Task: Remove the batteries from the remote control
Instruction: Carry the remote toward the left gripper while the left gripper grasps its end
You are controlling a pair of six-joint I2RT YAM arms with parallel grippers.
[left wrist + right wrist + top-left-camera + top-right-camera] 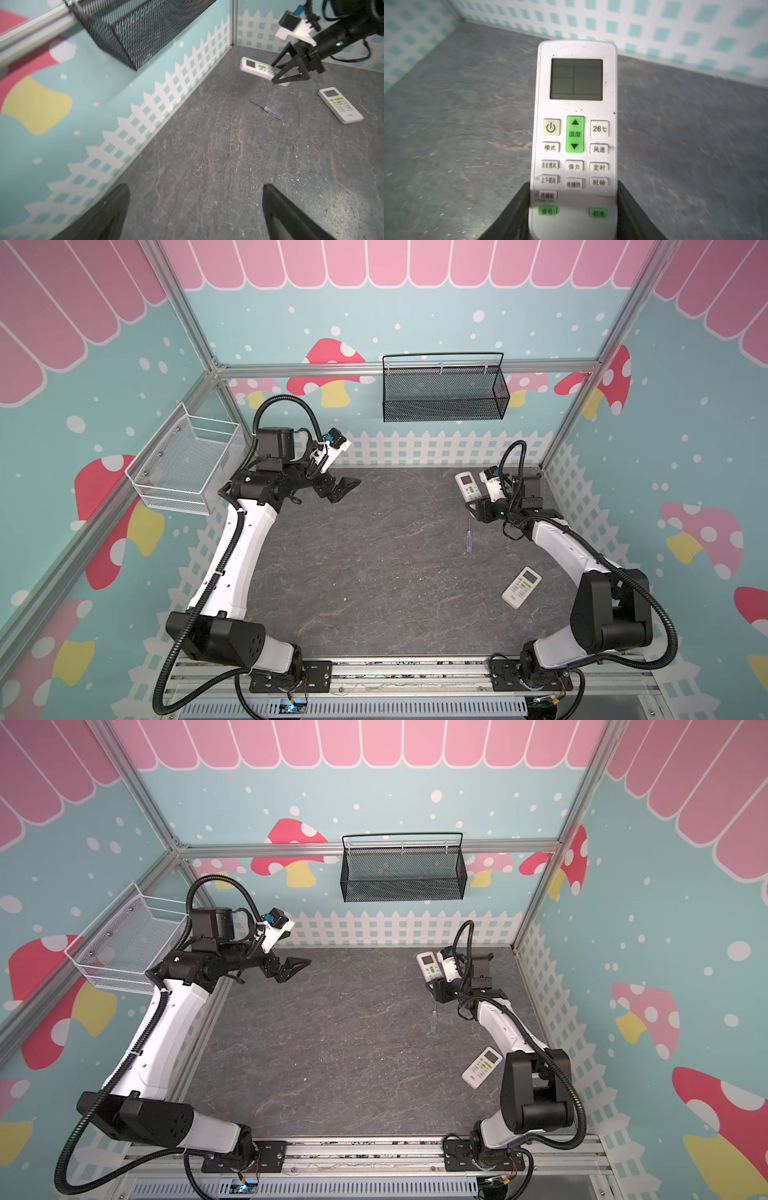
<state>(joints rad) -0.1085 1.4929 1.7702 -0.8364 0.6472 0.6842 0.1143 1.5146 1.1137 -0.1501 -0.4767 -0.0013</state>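
A white remote control (574, 124) with green buttons lies face up between the fingers of my right gripper (573, 185), which is shut on its lower end. Both top views show this at the back right of the table, with the remote (466, 485) (428, 965) pointing away from the right gripper (473, 506) (436, 988). The left wrist view shows the same grip (276, 72) on the remote (255, 67). My left gripper (345, 489) (195, 187) hangs open and empty at the back left. The batteries are out of view.
A second white remote (521, 587) (340, 105) lies face up near the right arm. A clear-handled screwdriver (468, 537) (270, 110) lies between the two remotes. A black mesh basket (444, 393) hangs on the back wall and a white wire basket (183, 464) on the left wall.
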